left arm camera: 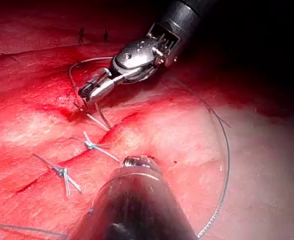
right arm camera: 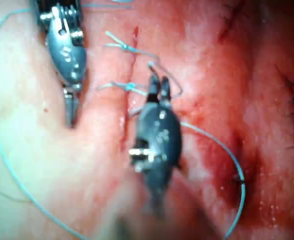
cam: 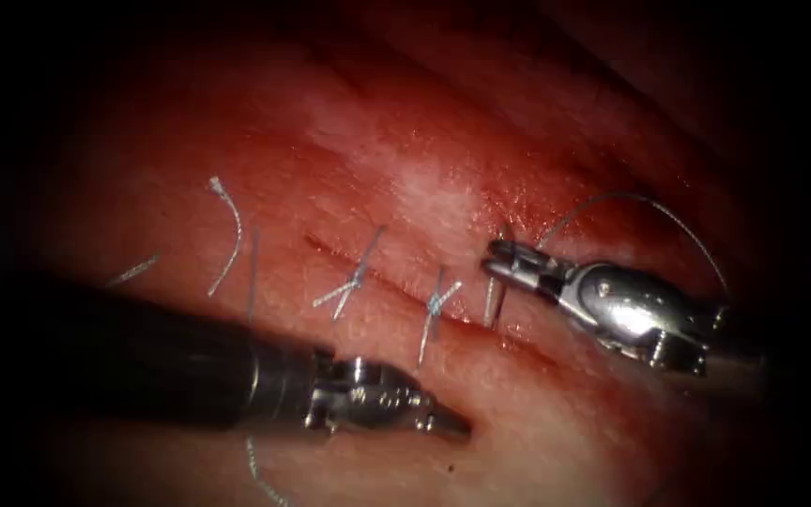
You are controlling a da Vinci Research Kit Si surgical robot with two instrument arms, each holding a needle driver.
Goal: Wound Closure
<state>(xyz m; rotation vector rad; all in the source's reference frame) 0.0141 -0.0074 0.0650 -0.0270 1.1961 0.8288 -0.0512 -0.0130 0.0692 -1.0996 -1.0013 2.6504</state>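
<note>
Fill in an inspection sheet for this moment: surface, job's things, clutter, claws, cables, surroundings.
Surface: tissue, wet, with a slanting cut.
Job's things: two tied stitches across the cut; thread arcs right of it; I cannot tell where the needle is.
Clutter: cut ends of thread left of the cut.
Claws: left claw shut, holding nothing that I can see; right claw open at the cut.
Cables: nothing seen.
Surroundings: nothing seen.
</note>
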